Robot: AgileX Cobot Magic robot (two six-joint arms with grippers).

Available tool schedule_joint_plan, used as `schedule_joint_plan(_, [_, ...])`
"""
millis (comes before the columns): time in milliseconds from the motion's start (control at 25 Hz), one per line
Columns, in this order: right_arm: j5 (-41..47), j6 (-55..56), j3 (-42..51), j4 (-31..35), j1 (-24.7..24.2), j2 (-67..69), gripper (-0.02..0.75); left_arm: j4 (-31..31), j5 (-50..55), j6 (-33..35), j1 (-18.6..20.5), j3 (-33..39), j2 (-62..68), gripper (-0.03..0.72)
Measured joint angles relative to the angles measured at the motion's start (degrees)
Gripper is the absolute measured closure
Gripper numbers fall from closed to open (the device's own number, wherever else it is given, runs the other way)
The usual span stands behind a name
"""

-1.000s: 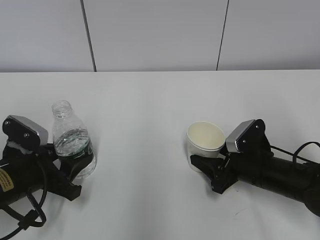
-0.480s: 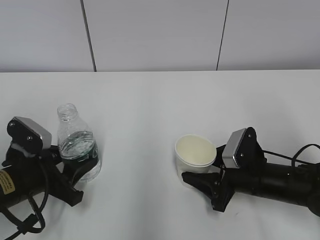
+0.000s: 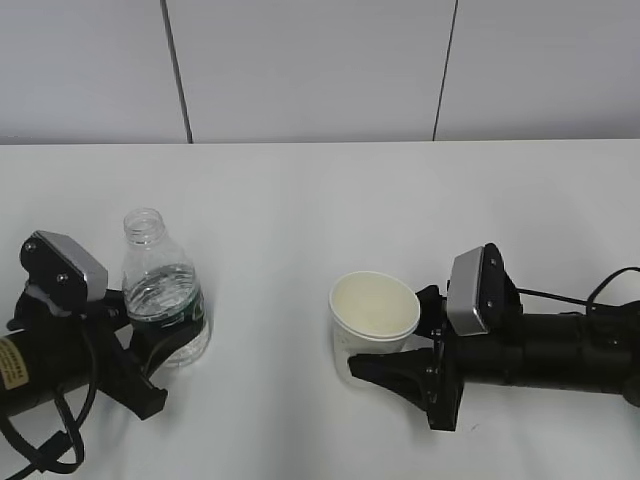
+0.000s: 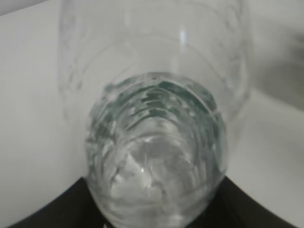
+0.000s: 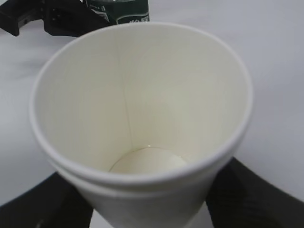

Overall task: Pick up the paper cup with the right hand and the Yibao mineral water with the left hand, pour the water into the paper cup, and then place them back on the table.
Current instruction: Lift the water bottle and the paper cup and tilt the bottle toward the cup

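Note:
My left gripper [image 3: 165, 345] is shut on the Yibao mineral water bottle [image 3: 162, 300], which is clear, uncapped, upright and part full of water. The bottle fills the left wrist view [image 4: 154, 142], with black fingers [image 4: 52, 209] at either side of its base. My right gripper [image 3: 385, 365] is shut on the white paper cup [image 3: 372, 318], held a little above the table and tilted slightly. In the right wrist view the cup [image 5: 142, 118] shows a cream interior with nothing in it. The bottle's green label [image 5: 118, 9] shows beyond the cup's rim.
The white table [image 3: 320, 200] stretches wide behind and between the arms. A grey panelled wall [image 3: 320, 70] stands at the far edge. A black cable [image 3: 600, 290] trails from the right arm.
My right gripper has carried the cup leftward and nearer the camera. My left gripper has shifted the bottle a little to the right.

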Motion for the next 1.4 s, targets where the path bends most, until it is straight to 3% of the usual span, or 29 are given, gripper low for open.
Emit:
schedule_joint_plan(320, [0.75, 4.77, -4.59, -3.59, 5.61, -0.14, 0.267, 0.8, 0.39, 0.27, 0.0, -1.66, -5.19, 0.351])
schedule_joint_plan(600, [7.21, 12.92, -10.91, -4.56, 10.14, -0.14, 0.267, 4.78, 12.9, 0.47, 0.0, -7.34, -9.98, 0.351])
schedule_joint_plan(760, [9.74, 20.98, -15.09, -8.2, 10.39, -0.14, 0.267, 7.58, 26.57, 0.59, -0.1, -12.19, -14.08, 0.352])
schedule_joint_plan(1400, [11.27, 26.45, -22.56, -12.74, 10.48, -0.14, 0.267, 22.58, 36.26, 2.61, -0.17, -21.96, -17.84, 0.356])
